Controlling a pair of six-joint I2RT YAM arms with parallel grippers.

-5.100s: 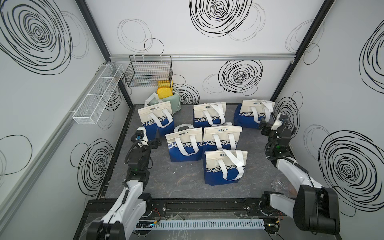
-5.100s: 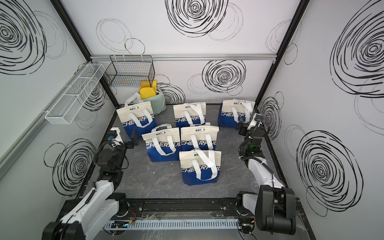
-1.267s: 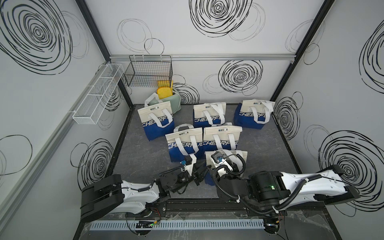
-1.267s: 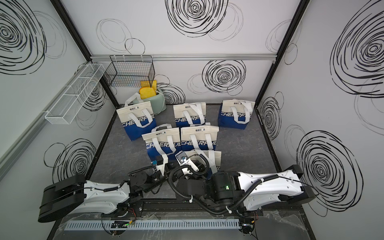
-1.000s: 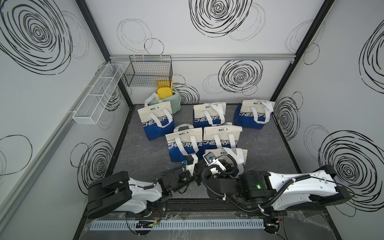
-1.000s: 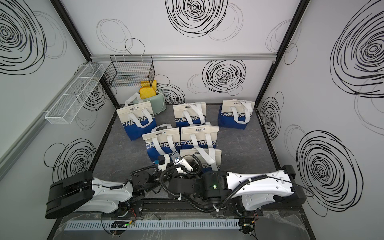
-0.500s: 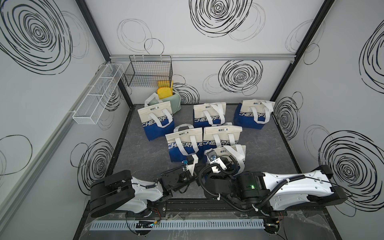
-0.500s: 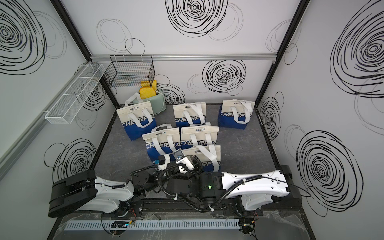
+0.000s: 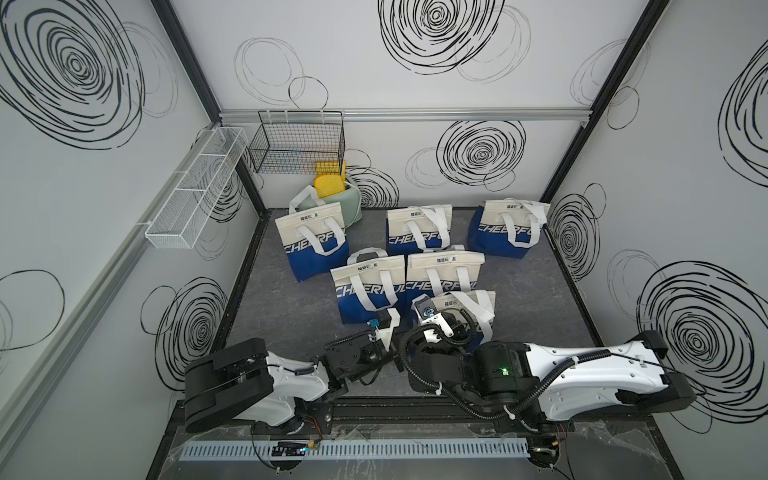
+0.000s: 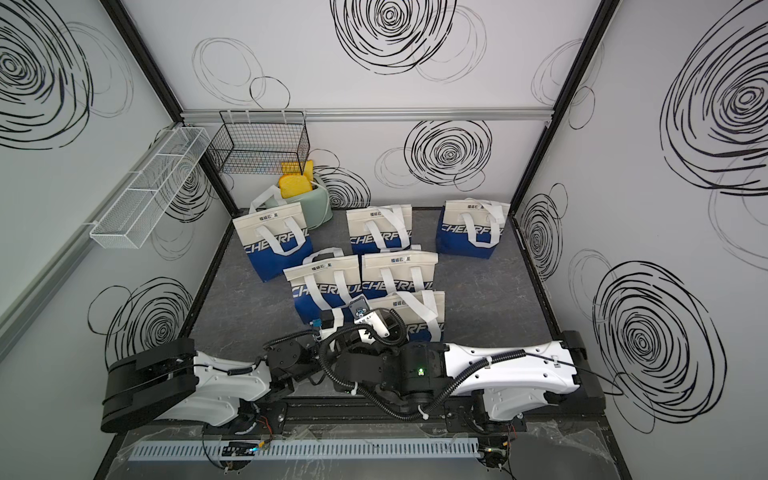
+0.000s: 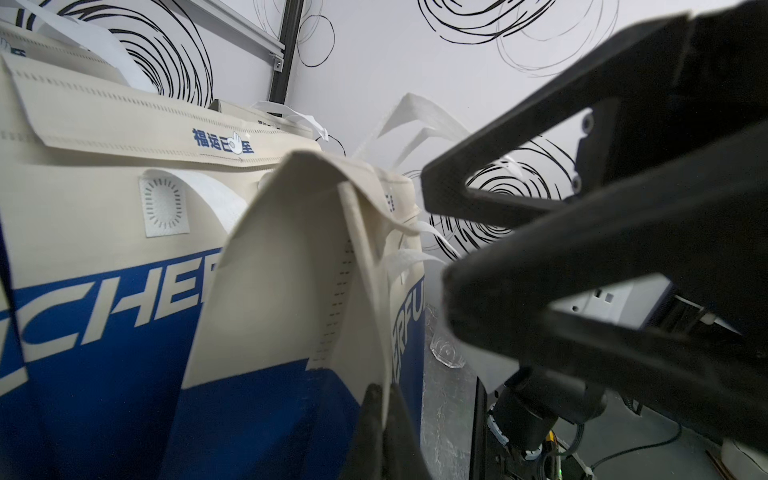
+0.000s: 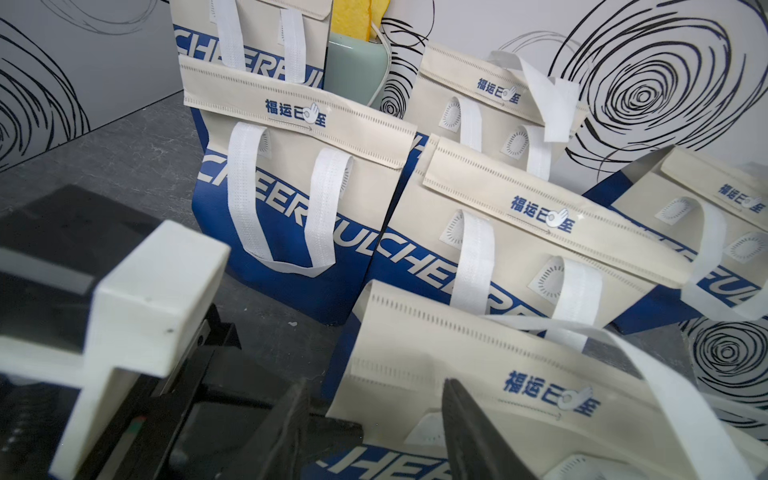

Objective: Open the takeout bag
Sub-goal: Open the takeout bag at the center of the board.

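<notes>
Now we see the front bag (image 9: 478,305), cream over blue, flap folded down, nearest the arms on the desk (image 9: 282,316).
Our left tool (image 11: 384,399) pinches its side edge; our right tool (image 12: 374,384) stands apart, straddling the flap.

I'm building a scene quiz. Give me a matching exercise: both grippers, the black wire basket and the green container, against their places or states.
1 left gripper
2 right gripper
3 black wire basket
4 green container

A hangs on the back wall
B shut on the nearest bag's side edge
C holds yellow pieces
D open, astride the nearest bag's flap

Pairs: 1-B, 2-D, 3-A, 4-C
</notes>
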